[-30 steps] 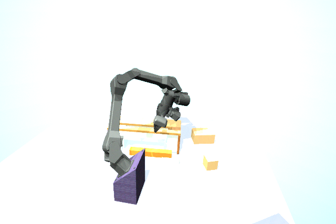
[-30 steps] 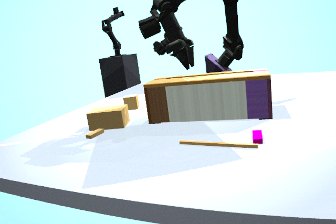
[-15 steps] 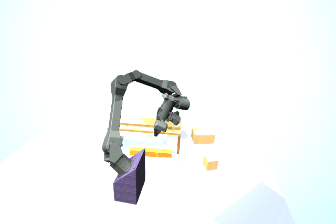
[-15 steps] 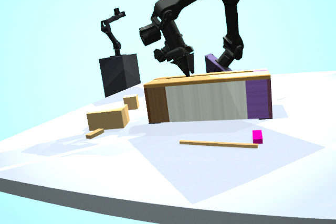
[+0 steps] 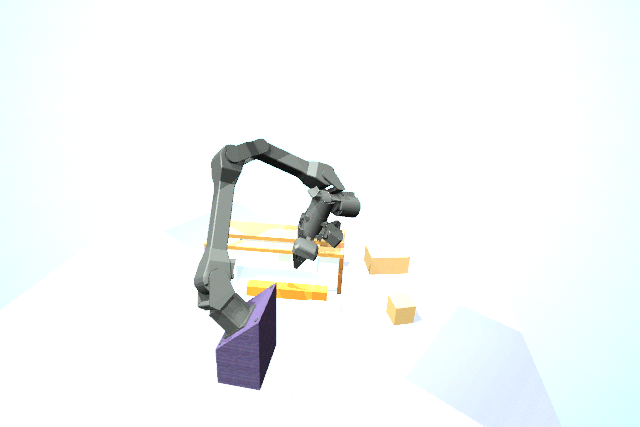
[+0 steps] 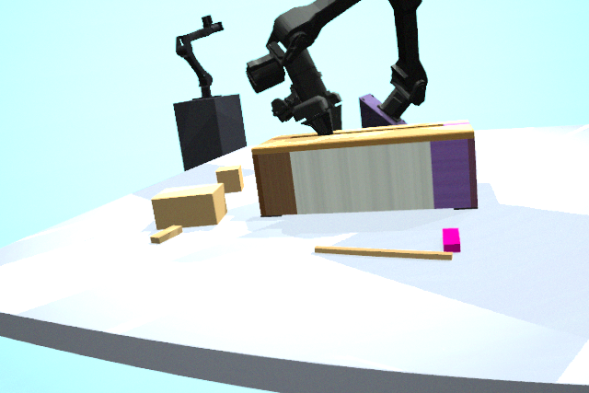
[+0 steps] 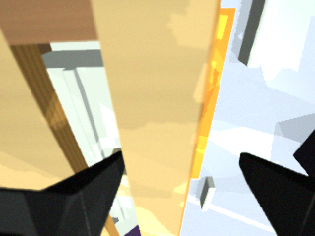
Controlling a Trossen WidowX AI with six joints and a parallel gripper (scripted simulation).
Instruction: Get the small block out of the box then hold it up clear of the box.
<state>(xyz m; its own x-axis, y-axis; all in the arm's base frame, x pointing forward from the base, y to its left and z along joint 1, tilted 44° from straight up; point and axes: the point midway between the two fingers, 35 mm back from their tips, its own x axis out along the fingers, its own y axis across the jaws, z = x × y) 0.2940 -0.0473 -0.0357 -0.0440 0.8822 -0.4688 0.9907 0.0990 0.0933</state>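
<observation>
- Back from the worktop's near edge: the box, inside mostly hidden.
- Over its top: the claw, spread, empty.
- Small block: whereabouts unclear.

The box has a streaky, wood-like pale panel; its left end looks like brown wood; the far arm looks matt.

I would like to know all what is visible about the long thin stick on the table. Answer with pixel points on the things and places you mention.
The long thin stick (image 6: pixel 383 253) is light brown, straight and plain, and looks like wood. It lies flat on the table (image 6: pixel 285 294), on the near side of the box (image 6: pixel 361 179) in the exterior view. One end is just in front of the pink block (image 6: pixel 451 238); whether they touch, I cannot tell.
</observation>
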